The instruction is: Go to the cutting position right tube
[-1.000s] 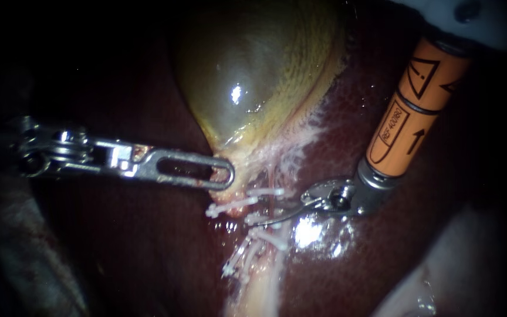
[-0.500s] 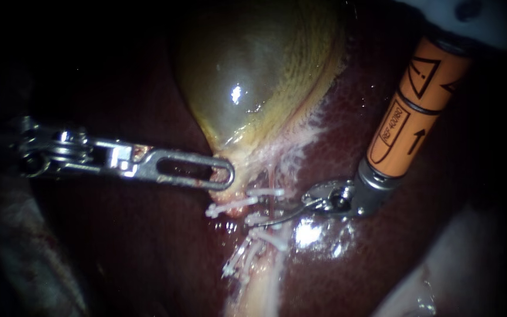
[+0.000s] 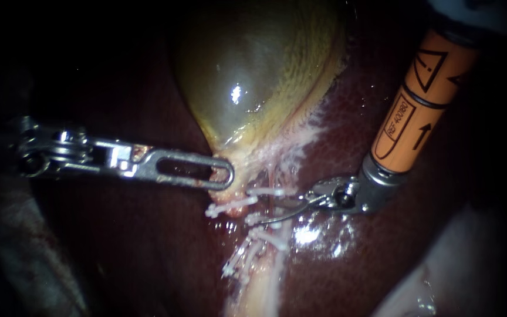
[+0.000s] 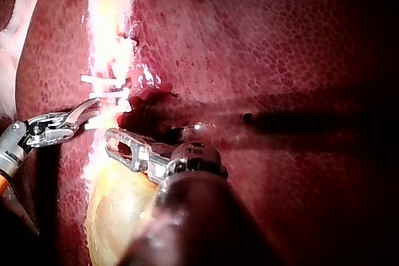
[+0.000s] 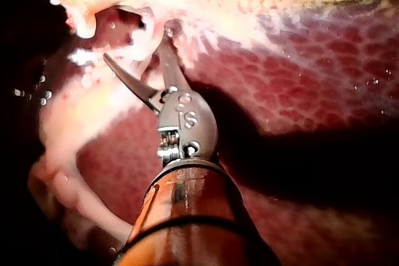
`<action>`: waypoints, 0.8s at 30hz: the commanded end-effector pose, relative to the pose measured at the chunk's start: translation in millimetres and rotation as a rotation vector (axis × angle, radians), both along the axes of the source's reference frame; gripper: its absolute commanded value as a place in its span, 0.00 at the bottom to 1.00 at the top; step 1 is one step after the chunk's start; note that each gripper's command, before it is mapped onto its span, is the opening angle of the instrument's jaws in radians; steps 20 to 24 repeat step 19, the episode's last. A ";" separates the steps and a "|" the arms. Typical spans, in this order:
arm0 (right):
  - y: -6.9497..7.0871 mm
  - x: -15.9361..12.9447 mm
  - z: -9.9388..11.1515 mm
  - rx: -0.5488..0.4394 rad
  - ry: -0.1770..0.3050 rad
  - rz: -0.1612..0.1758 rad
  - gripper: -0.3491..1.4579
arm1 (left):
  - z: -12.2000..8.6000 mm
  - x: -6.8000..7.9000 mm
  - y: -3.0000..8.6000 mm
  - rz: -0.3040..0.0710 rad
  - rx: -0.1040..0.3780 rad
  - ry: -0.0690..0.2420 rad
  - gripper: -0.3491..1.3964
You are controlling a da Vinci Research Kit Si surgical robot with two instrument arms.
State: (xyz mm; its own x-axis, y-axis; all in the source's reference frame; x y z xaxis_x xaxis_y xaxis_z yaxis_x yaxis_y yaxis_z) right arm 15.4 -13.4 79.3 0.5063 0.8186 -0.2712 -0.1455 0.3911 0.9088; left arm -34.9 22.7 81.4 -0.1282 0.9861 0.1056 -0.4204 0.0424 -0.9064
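Note:
The yellow-green gallbladder (image 3: 247, 76) narrows to a neck where my left instrument (image 3: 224, 176), with slotted jaws, is shut on the tissue. Below the neck, several white clips (image 3: 265, 191) cross the pale tubes (image 3: 272, 202). My right instrument (image 3: 268, 214), on an orange shaft, has thin curved blades that stand open between the clips, on the right side of the stalk. In the right wrist view the blades (image 5: 137, 47) straddle pale tissue with a clear gap between them. The left wrist view shows my left instrument (image 4: 115, 141) next to the clips (image 4: 103, 82), with the right instrument's blades (image 4: 87, 107) alongside.
Dark red liver (image 3: 148, 246) surrounds the stalk, with wet glare just under the right instrument's blades. A pale band of tissue (image 3: 265, 282) runs down from the clips. Whitish material (image 3: 441, 276) lies at the lower right.
My right instrument's blades have parted slightly between the clips, and its orange shaft has shifted a little to the right. The left instrument has held still.

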 end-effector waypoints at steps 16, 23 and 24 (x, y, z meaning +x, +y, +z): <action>-0.1 0.0 -0.1 -0.001 -0.001 0.000 0.74 | 0.1 0.0 0.0 0.001 0.000 0.000 0.00; -0.1 0.0 -0.1 -0.001 -0.001 0.000 0.74 | 0.1 0.0 0.0 0.001 0.000 0.000 0.00; -0.1 0.0 -0.1 -0.001 -0.001 0.000 0.74 | 0.1 0.0 0.0 0.001 0.000 0.000 0.00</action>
